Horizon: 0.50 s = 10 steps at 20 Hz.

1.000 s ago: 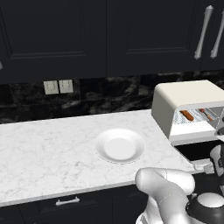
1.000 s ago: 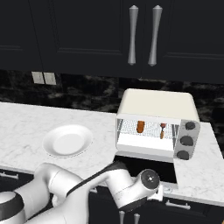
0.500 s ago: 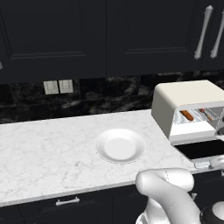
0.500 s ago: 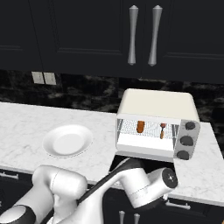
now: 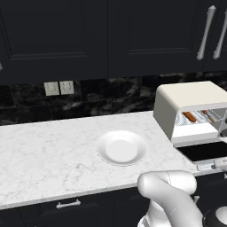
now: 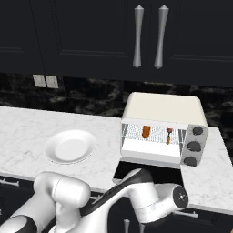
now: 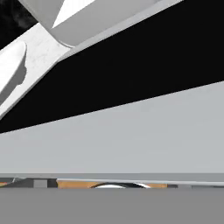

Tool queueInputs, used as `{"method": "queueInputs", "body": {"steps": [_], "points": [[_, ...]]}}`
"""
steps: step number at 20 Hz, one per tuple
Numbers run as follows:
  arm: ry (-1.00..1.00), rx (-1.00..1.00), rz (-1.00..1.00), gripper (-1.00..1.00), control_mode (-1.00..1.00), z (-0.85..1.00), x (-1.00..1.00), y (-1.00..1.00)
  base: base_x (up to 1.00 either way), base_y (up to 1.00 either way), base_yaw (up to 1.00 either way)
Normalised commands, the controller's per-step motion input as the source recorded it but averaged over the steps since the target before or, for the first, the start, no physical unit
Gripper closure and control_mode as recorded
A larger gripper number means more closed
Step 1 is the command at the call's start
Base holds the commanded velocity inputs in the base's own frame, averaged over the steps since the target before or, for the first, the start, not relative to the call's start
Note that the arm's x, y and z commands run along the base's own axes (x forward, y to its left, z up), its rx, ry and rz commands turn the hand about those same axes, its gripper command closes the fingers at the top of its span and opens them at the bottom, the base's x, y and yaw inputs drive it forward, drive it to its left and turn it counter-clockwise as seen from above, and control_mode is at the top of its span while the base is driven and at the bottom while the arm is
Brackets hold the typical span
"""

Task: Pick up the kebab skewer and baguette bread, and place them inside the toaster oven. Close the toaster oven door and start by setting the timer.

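The cream toaster oven (image 5: pixel 190 99) (image 6: pixel 164 107) stands open at the counter's right end. Its dark glass toaster oven door (image 5: pixel 201 150) (image 6: pixel 159 170) lies folded down flat, with the pale handle (image 5: pixel 208 165) at the front edge. On the wire rack inside lie the orange-brown baguette bread (image 5: pixel 189 116) (image 6: pixel 146 131) and, to its right, the kebab skewer (image 5: pixel 208 116) (image 6: pixel 169 135). My wrist (image 6: pixel 175 200) hangs low in front of the counter, just below the door's front edge. The hand view looks close along the door's dark glass (image 7: pixel 131 74). My fingers are out of frame, with nothing held.
A white plate (image 5: pixel 122 147) (image 6: pixel 70 146) sits bare on the marble counter (image 5: pixel 44 155) left of the oven. Three dark knobs (image 6: pixel 195 146) line the oven's right face. Dark cabinets with long handles (image 6: pixel 148 36) hang above. My own arm (image 6: pixel 63 195) crowds the counter's front.
My wrist has swung to the right below the counter edge, closer under the lowered door. The oven, the food and the plate have stayed put.
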Motion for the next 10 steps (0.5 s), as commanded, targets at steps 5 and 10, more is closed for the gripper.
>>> {"method": "queueInputs", "body": {"steps": [5,10], "points": [[-0.21,0.00,0.00,-1.00,-1.00,0.01,1.00,0.74,0.00,0.00,0.00],[-0.05,-0.01,-0.01,-1.00,-1.00,0.26,1.00,0.58,0.00,0.00,0.00]]}}
